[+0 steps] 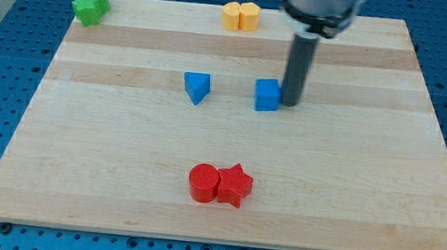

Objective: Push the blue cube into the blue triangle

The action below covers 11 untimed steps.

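With no claw to release or clench, my tip point(289, 104) touches the right face of the small blue plastic cube point(267, 95) at frame centre, so the push should run straight left, centred, toward the blue plastic triangle point(197, 86) nearby, lest the cube rotate.

The blue cube point(267, 95) sits a little above the middle of the frame, just right of centre, resting flat on the pale wooden counter point(118, 180). Its faces are a saturated blue, with the top face slightly lighter than the front. My tip point(289, 104) stands right against the cube's right side. The blue triangle point(197, 86) lies to the cube's left at about the same height in the frame, apart from it with bare wood between, one corner pointing toward the frame's bottom.
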Each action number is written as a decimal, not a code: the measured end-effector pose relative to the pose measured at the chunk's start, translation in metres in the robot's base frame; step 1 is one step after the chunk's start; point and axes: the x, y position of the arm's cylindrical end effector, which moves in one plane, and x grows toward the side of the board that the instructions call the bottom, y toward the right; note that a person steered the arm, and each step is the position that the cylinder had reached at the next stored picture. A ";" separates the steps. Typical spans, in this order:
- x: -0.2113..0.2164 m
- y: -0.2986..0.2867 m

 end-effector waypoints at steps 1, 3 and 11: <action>0.000 -0.020; 0.000 -0.040; 0.012 -0.218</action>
